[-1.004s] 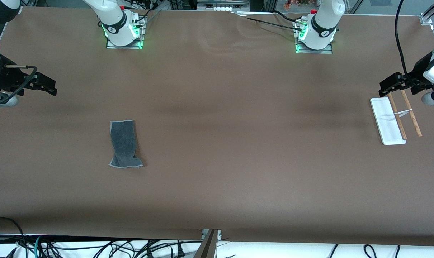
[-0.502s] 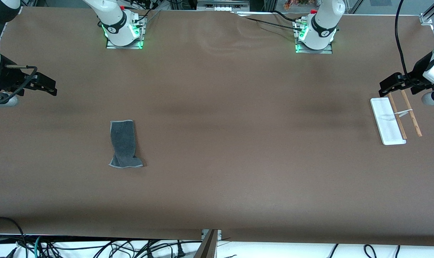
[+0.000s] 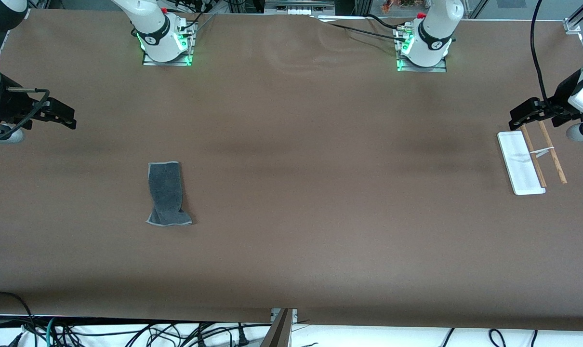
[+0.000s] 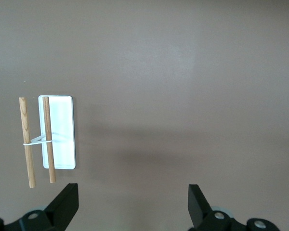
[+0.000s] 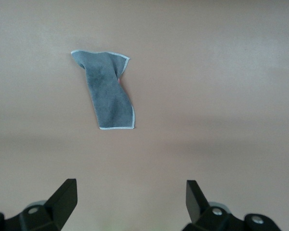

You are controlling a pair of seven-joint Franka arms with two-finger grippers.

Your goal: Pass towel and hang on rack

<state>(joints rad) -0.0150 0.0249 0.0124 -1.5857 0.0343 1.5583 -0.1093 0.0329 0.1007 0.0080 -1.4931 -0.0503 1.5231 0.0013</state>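
The towel [image 3: 167, 194] is laid flat on the bench [image 3: 320, 193]; the left pincer [image 4: 130, 211] and right pincer [image 5: 130, 209] are held spread, empty, the rack [image 3: 523, 164] untouched.

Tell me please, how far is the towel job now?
Done: nothing yet. The towel lies flat on the table toward the right arm's end; the rack stands bare at the left arm's end. In hand: nothing; right gripper and left gripper are open and hold nothing. Left: pick up, pass, hang.

Brown table [image 3: 311, 144], on which a grey towel [image 3: 167, 193] is laid toward the right arm's end and a rack [image 3: 530, 161] is stood toward the left arm's end.
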